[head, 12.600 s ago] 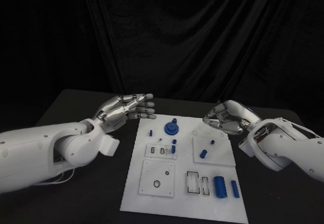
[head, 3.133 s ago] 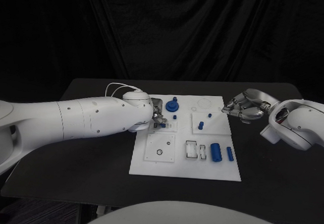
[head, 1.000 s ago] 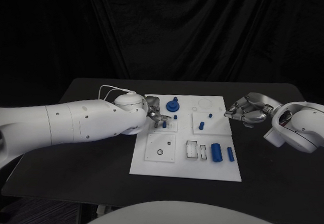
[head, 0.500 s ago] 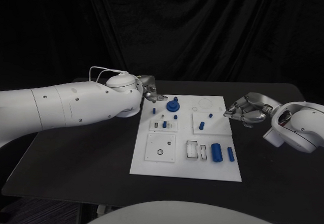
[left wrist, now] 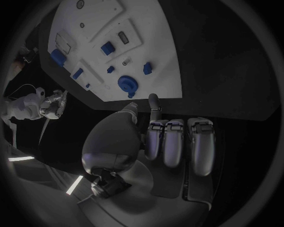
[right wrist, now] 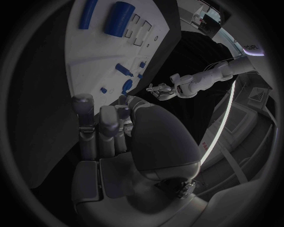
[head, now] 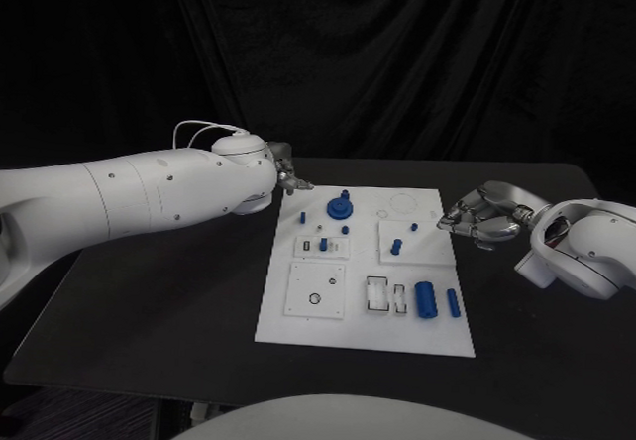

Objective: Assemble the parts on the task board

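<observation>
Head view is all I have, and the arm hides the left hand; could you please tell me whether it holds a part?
Observer: In the left wrist view, the left hand has its fingers curled in, with no part among them.
Operator: Thank you; is it over the task board?
Observer: No; its fingers lie over the table, just off the task board's edge by the round blue part.
Operator: And the right hand?
Observer: The right hand is curled, empty.
</observation>
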